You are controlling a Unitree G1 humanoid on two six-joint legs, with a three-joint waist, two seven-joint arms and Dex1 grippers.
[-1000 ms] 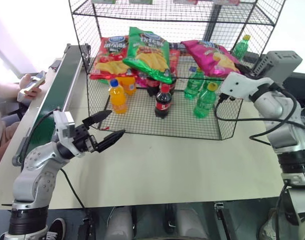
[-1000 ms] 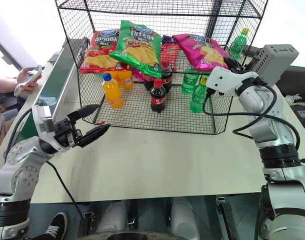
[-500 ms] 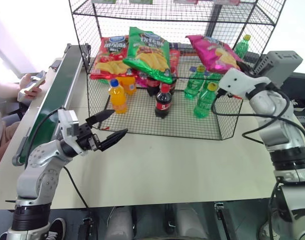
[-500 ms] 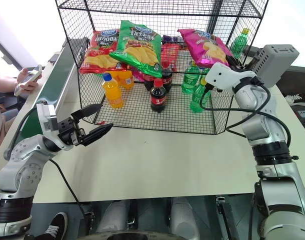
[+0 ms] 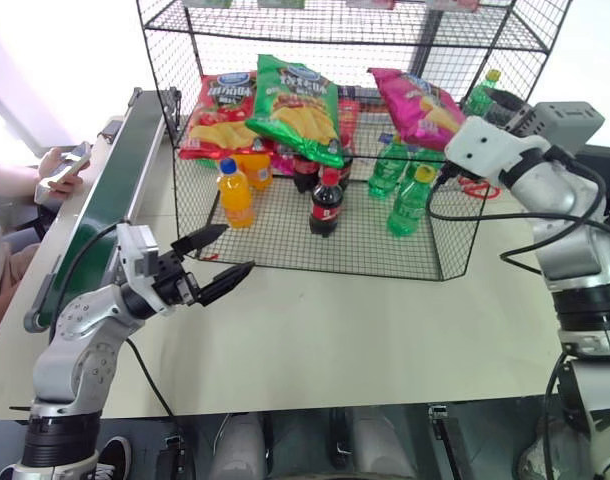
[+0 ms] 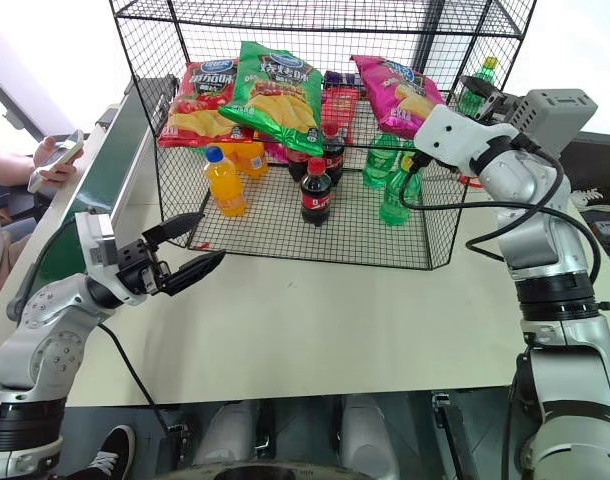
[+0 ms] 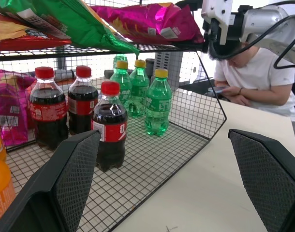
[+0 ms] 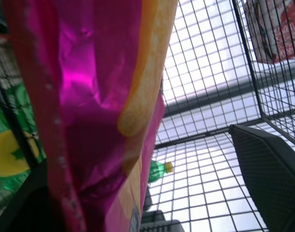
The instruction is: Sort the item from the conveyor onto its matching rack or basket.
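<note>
the pink crisps bag [image 5: 417, 102] lay on the middle tier of the black wire rack [image 5: 455, 255], in the upper right of the head view, its lower edge jutting out over the green bottles [image 5: 410, 200] on the tier below. the right gripper [image 6: 482, 88] sat just at the bag's right edge, at the rack's open side; in its wrist view the bag [image 8: 96, 104] stood between the two fingers, and one dark finger [image 8: 271, 171] stood well off from the foil, so the fingers were spread and the bag let go (whether the other finger touched the foil could not be told). to the left of the pink bag on the same tier lay a green bag [image 5: 300, 105] and a red bag [image 5: 220, 115]. under them stood cola bottles [image 5: 326, 203] and an orange bottle [image 5: 234, 194]. the conveyor [image 5: 110, 195] ran up the left side of the frame beside the rack. the left gripper [image 5: 218, 257] hung over the pale table [image 5: 365, 330] in the lower left, fingers apart and grasping nothing, pointed toward the rack's front.
</note>
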